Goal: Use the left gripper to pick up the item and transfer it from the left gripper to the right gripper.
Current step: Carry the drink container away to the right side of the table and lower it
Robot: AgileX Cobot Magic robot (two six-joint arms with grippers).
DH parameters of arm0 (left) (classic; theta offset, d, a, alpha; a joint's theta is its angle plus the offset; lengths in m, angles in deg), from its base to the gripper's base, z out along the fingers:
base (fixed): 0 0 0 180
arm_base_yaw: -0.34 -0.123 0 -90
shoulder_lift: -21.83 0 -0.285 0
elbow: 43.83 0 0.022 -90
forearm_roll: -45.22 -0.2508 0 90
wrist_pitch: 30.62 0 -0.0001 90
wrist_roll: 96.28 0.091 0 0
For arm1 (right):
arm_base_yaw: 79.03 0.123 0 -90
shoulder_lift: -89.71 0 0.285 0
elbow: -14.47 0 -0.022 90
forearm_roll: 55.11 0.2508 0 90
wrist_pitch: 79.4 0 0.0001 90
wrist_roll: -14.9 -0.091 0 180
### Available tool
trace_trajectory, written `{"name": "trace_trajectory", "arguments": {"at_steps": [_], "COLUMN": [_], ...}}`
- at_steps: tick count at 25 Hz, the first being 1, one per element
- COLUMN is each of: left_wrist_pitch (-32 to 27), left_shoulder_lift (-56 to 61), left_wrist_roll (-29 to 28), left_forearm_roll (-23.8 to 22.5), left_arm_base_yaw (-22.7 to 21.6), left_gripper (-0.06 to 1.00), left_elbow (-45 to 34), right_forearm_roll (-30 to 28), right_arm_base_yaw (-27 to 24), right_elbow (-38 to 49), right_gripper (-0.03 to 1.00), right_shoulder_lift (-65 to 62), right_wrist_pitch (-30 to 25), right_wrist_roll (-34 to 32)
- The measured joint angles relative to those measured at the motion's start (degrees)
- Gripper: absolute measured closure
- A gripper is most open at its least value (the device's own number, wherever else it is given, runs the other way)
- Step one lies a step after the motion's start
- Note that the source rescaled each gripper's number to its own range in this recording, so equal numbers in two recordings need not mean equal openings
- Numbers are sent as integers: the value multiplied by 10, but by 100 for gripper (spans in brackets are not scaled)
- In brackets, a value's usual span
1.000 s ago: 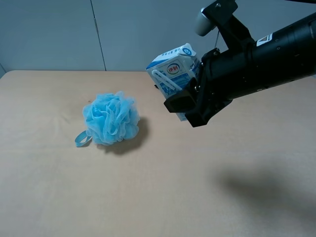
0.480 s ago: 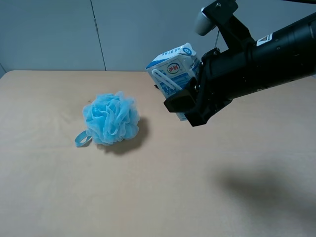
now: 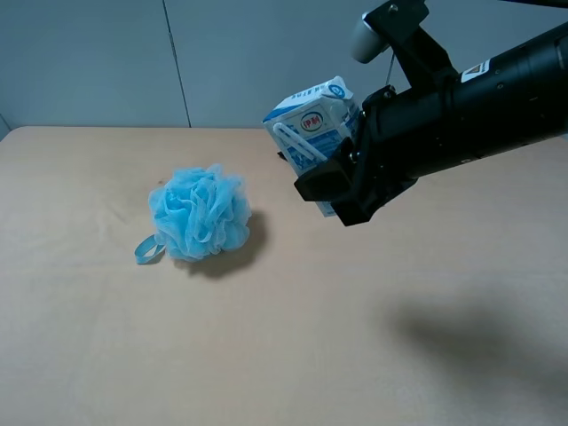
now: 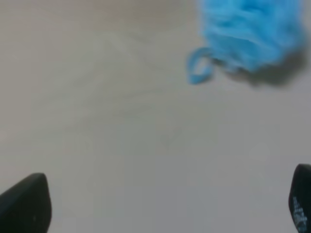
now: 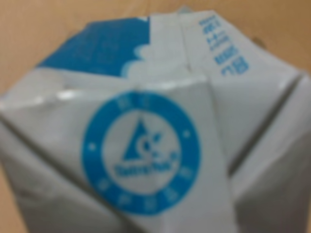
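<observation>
spreading beneath everything is the tan table (image 3: 106,355), and above its far side the right gripper (image 3: 340,182) is seen on its thick black arm, clamped about the lower body of the drink carton (image 3: 309,120). the carton is carried clear of the surface and slightly tilted, with its gabled top uppermost. the blue bath puff (image 3: 199,213) lies on the table well apart from the carton, its loop (image 3: 147,251) beside it. the left gripper (image 4: 163,208) is spread wide with nothing between its fingertips (image 4: 26,206); only bare table and the puff are shown below it. the carton is judged to be light, with thin coated paperboard walls that would dent under a hard squeeze and could slip on smooth pads (whether it is full cannot be told, so shifting liquid should be allowed for). a hold is best taken across two flat, opposite side panels at mid-body, where the box is stiffest. the soft gable and the white straw (image 3: 297,146) on the front face are better avoided. in the right wrist view the folded top and its round logo (image 5: 141,150) fill the picture, blurred, and no fingers are shown there.
</observation>
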Motion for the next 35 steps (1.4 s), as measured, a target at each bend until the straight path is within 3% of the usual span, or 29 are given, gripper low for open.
{"name": "trace_trajectory", "arguments": {"at_steps": [5,9,15,20,29,35], "left_wrist_pitch": [5,7,8,8,8,8], "left_shoulder_lift": [21,39,39,39,39,39], "left_wrist_roll": [0,0,0,0,0,0], "left_forearm_roll": [0,0,0,0,0,0], "left_arm_base_yaw": [-98,-133,-137,-137,-137,-137], "left_gripper": [-3,-3,-3,-3,-3,-3], "left_elbow": [0,0,0,0,0,0], "right_forearm_roll": [0,-2,-49,-101,-149,-193], "right_arm_base_yaw": [0,0,-16,-93,-252,-275], "right_elbow": [0,0,0,0,-8,-56], "right_gripper": [96,96,96,96,96,96], "right_shoulder_lift": [0,0,7,36,101,189], "right_wrist_pitch": [0,10,16,-18,-110,-128], "right_wrist_roll": [-25,-58,-179,-295,-310,-311]}}
